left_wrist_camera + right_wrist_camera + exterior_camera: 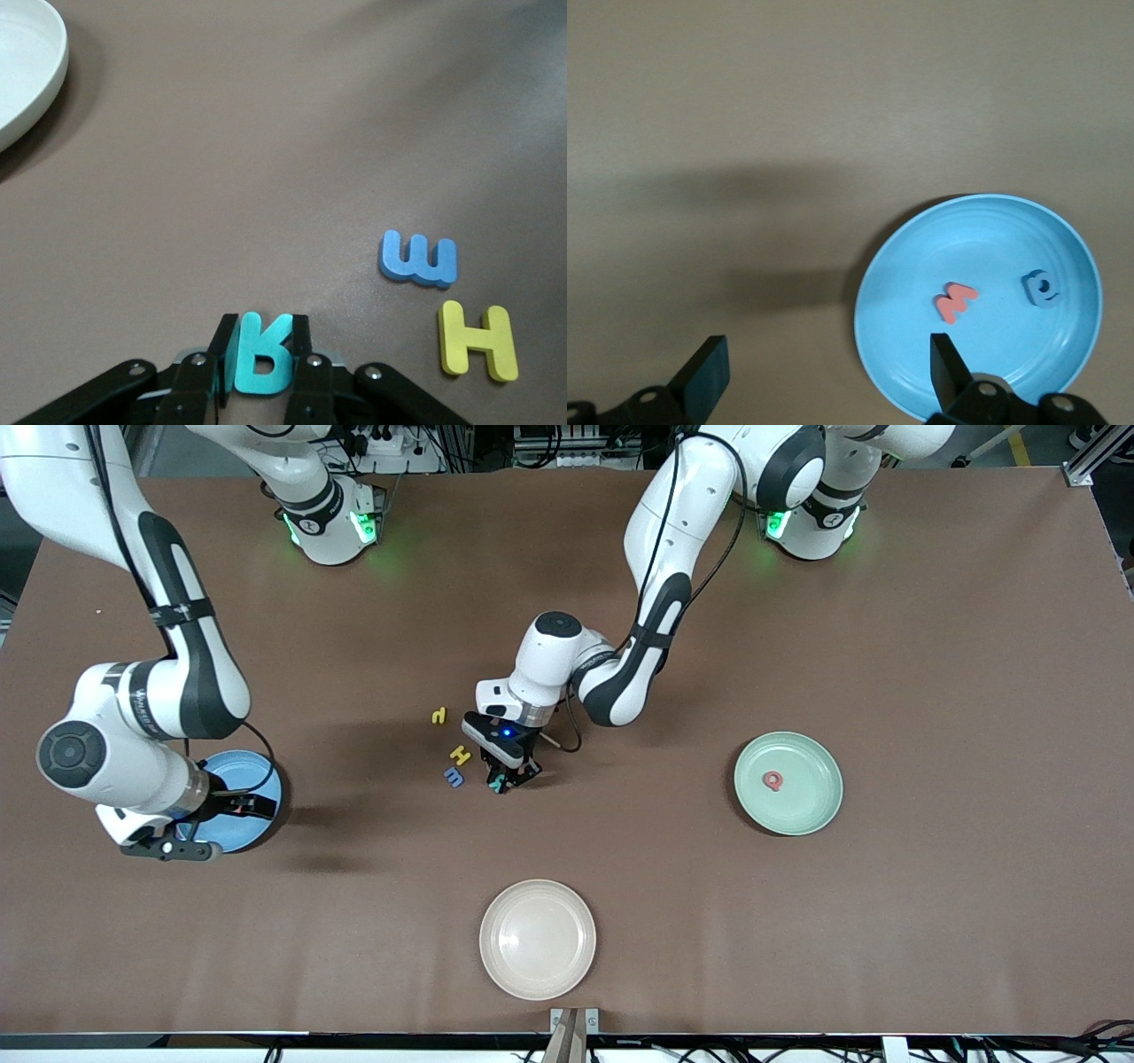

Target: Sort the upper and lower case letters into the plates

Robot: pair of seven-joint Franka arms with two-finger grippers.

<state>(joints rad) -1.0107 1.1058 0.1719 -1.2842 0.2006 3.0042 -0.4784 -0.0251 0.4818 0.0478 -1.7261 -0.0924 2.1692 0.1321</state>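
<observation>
My left gripper (507, 781) is low at the table's middle, shut on a teal letter R (262, 354) that stands between its fingers. Beside it lie a blue letter m (454, 777) and a yellow H (460, 755); both show in the left wrist view, the m (419, 259) and the H (477, 340). A small yellow letter (439, 715) lies farther from the front camera. The mint green plate (811, 806) holds a red Q (773, 780). My right gripper (826, 367) is open and empty over the edge of the sky blue plate (983, 230), which holds a red M (955, 301) and a blue letter (1041, 288).
A cream-white plate (538, 939) sits near the table's front edge, nearer to the front camera than the letters; its rim shows in the left wrist view (22, 71). The sky blue plate (248, 815) is at the right arm's end, partly under that arm.
</observation>
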